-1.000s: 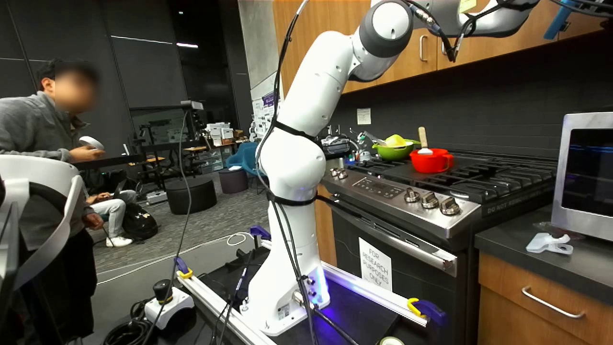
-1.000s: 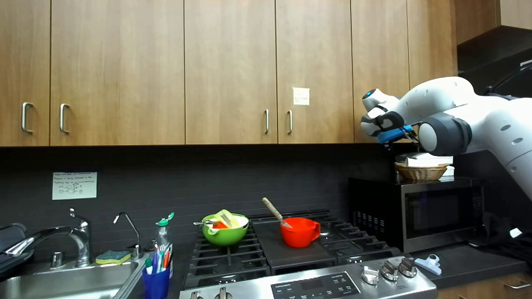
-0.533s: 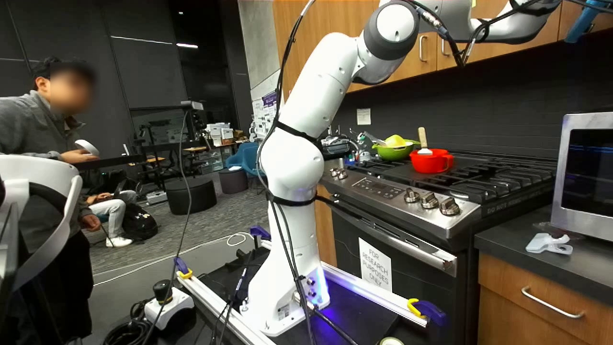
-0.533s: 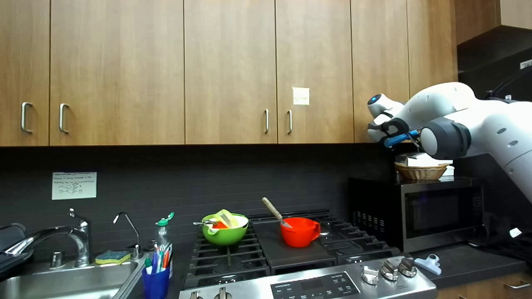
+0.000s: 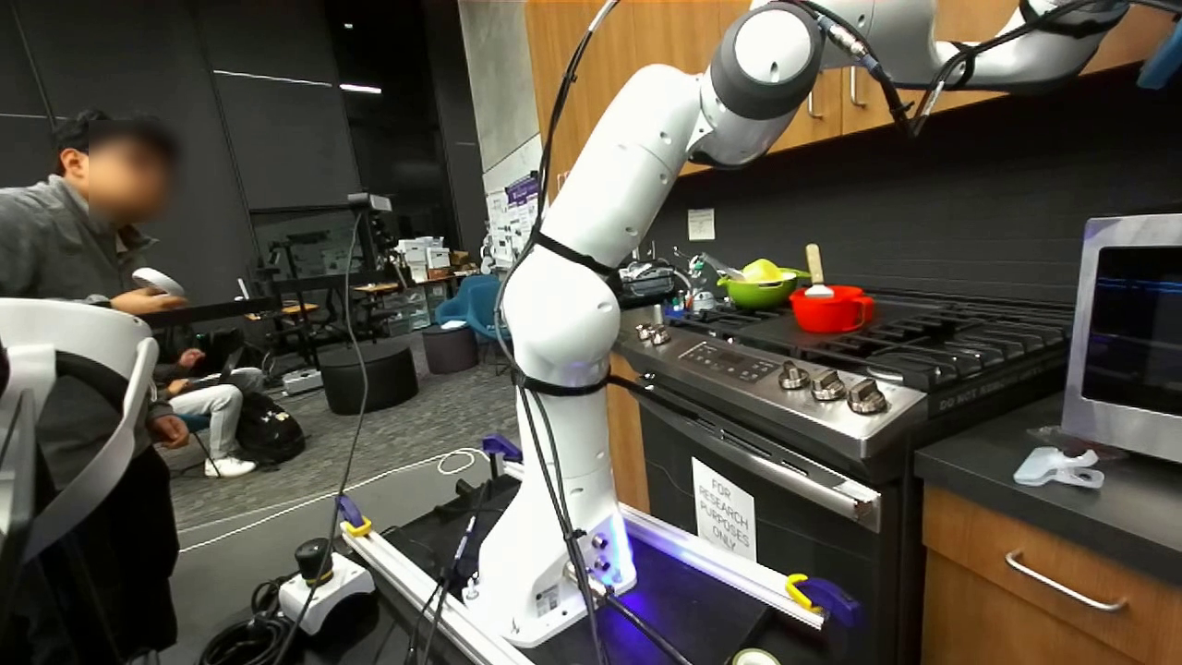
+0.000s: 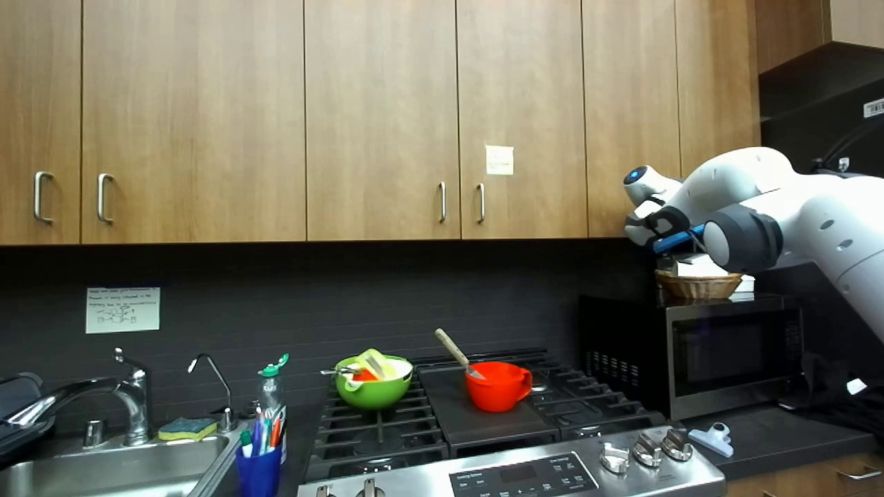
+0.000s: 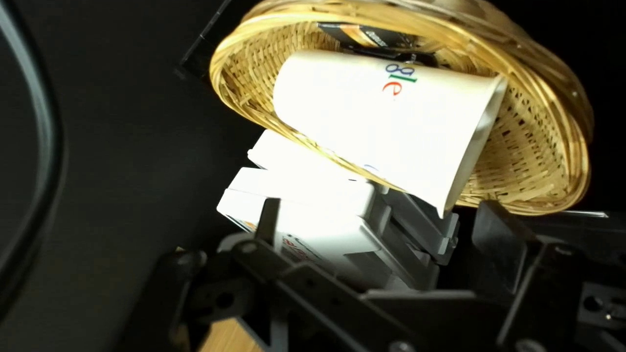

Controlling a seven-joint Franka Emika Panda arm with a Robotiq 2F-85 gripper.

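Wrist view: gripper (image 7: pixel 381 220), jaws spread wide; white boxes (image 7: pixel 318 205) just beyond, beside wicker basket (image 7: pixel 528 156); paper cup (image 7: pixel 381 115) inside.

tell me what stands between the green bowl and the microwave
A red cup and a spatula, the cup standing on the dark griddle, then burner grates; both exterior views show the cup between the green bowl and microwave.

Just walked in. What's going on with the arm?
The gripper is open, apparently holding nothing, close to the things on top of the microwave. Nearest are white containers beside a wicker basket; a white paper cup lies on its side in the basket. In an exterior view, a person holds a white handheld controller, probably the operator.
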